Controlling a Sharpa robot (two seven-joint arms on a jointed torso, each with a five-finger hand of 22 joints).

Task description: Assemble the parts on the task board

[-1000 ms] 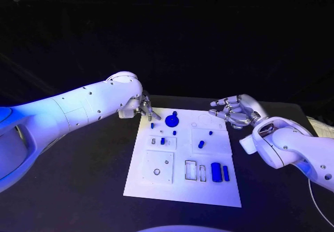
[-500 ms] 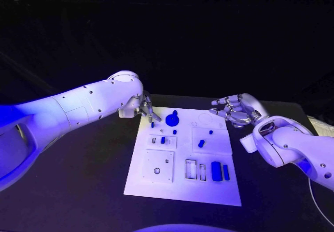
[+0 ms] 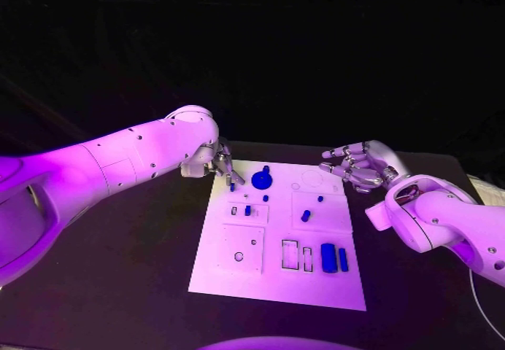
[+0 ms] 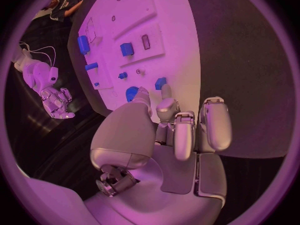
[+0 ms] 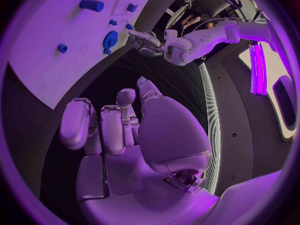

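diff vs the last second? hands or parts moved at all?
Only the lighting visibly changed. The left hand hovers at the far left corner of the white board, fingertips close to the round blue part, holding nothing. The right hand stays off the board's far right corner, fingers curled and empty. The blue parts lie where they were.

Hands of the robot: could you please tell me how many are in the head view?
2. The left hand is at the board's far left corner; the right hand is beyond its far right corner.
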